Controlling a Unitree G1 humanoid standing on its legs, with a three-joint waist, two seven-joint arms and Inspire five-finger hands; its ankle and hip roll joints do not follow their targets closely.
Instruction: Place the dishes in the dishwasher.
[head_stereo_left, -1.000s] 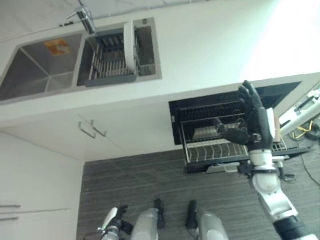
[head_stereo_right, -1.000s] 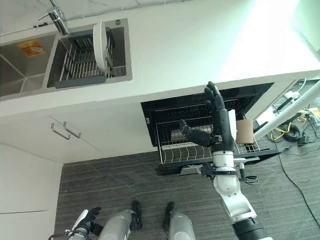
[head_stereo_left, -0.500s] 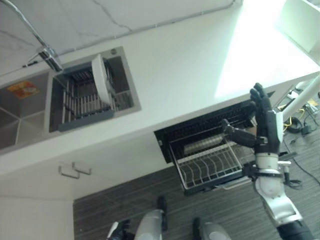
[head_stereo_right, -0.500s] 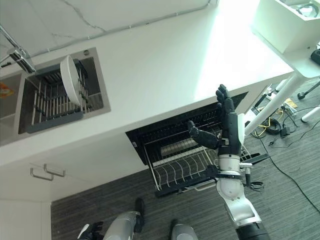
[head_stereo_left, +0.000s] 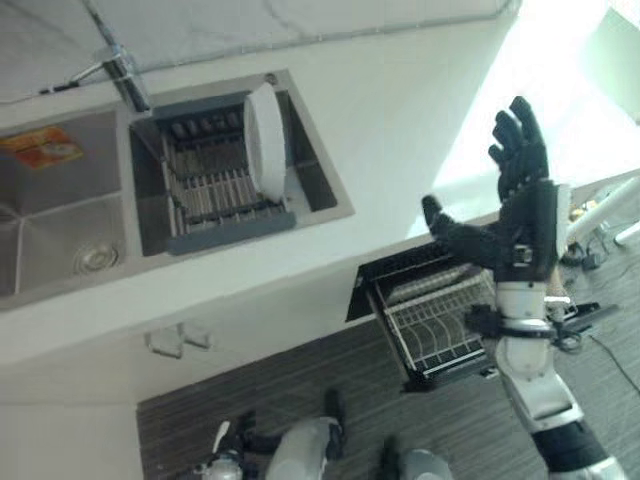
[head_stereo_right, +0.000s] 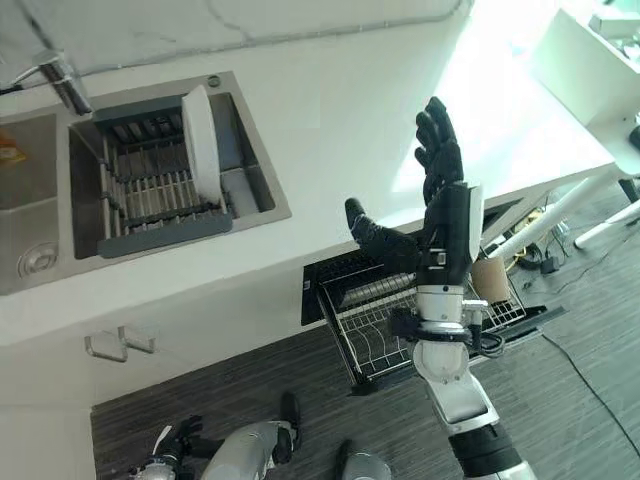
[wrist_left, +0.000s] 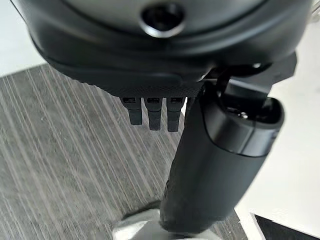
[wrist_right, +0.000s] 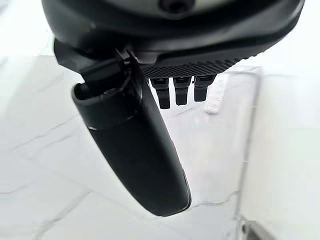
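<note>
You see a white table (head_stereo_right: 330, 130) with a steel double sink (head_stereo_right: 30, 215) set in it and a faucet (head_stereo_right: 60, 80) behind the sink. White cabinet fronts with handles (head_stereo_right: 120, 343) sit below the sink. Grey striped floor (head_stereo_right: 250, 390) below those. Bright light falls right of the sink.

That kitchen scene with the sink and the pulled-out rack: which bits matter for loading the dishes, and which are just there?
Part of the job:
- white plate standing on edge in the sink's grey drying rack
- dishwasher rack, pulled out under the counter
- right hand, raised, open, holding nothing

Just there:
- tap
- left sink basin
- cupboard handles
- left hand, down by the floor
</note>
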